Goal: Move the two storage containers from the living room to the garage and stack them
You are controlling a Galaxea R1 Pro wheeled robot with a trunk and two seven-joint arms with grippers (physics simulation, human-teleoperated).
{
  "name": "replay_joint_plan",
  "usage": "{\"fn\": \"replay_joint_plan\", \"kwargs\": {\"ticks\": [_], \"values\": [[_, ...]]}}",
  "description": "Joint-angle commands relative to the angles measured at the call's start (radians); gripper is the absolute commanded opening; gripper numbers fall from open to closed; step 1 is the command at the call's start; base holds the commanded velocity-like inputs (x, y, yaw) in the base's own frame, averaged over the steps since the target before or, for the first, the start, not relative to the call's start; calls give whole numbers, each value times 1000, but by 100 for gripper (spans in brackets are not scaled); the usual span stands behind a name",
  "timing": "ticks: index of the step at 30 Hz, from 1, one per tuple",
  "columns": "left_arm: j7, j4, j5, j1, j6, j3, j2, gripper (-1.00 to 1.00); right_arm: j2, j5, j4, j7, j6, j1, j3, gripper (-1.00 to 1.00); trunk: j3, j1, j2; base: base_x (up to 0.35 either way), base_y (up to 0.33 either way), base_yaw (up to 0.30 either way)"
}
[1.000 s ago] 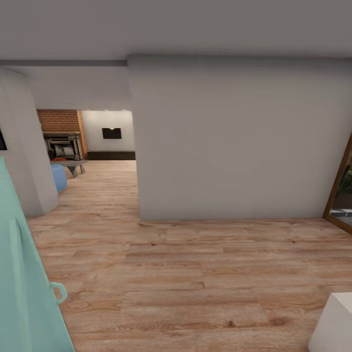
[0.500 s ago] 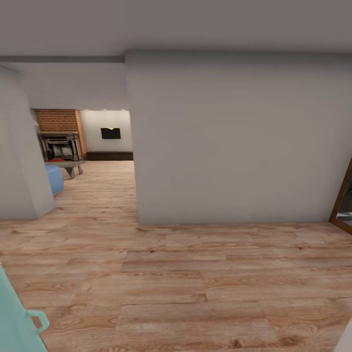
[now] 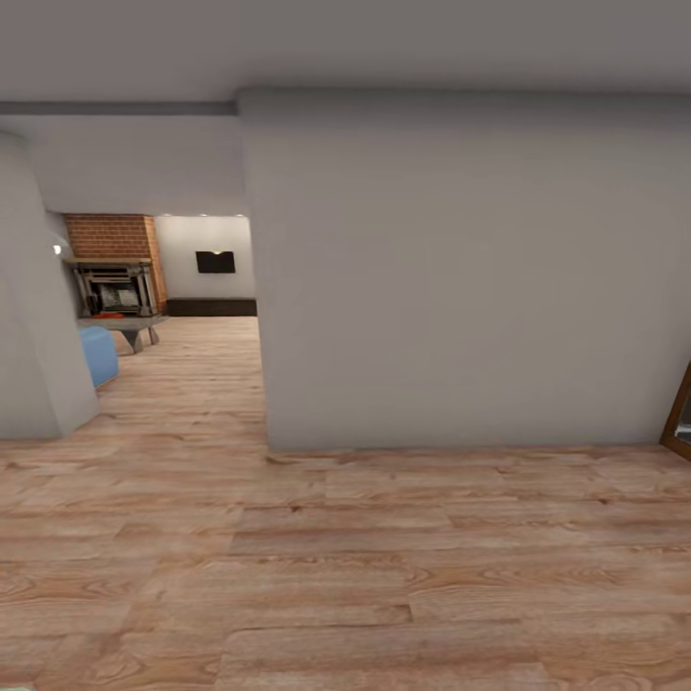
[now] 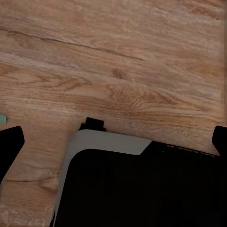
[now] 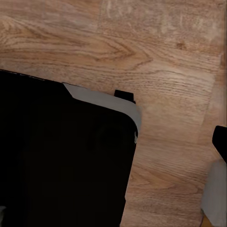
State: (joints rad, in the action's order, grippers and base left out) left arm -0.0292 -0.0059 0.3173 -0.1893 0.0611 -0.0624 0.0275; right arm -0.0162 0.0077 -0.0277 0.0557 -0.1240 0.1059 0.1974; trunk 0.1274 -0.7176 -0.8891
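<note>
The robot stands in a hallway facing a white wall [image 3: 461, 269], the living room [image 3: 173, 288] with its brick fireplace [image 3: 115, 259] far ahead, so both containers wait unfetched; the left claw is open, the right one's state I cannot tell.

Camera advances: white wall [image 3: 461, 278] looms larger; teal door and white block gone from head view.

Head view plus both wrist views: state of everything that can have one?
Left hand: open, nothing between its fingers.
Right hand: one dark fingertip in view; open or shut unclear.
Black wall-mounted TV: screen dark.
Red brick fireplace: no flame visible.
Brown-framed door: too little in view to tell.
</note>
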Motion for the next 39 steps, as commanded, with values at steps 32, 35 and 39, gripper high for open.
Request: {"fn": "replay_joint_plan", "kwargs": {"ticks": [32, 35, 39], "values": [[-3, 1, 9, -1, 3, -7, 0, 100, 6, -2, -4, 5, 8, 2, 3, 100, 1, -1, -1, 323, 0, 0], [-3, 1, 9, -1, 3, -7, 0, 100, 7, -1, -4, 6, 10, 2, 3, 100, 1, -1, -1, 323, 0, 0], [-3, 1, 9, -1, 3, -7, 0, 100, 5, 2, -4, 3, 2, 1, 5, 100, 1, -1, -1, 323, 0, 75]]}}
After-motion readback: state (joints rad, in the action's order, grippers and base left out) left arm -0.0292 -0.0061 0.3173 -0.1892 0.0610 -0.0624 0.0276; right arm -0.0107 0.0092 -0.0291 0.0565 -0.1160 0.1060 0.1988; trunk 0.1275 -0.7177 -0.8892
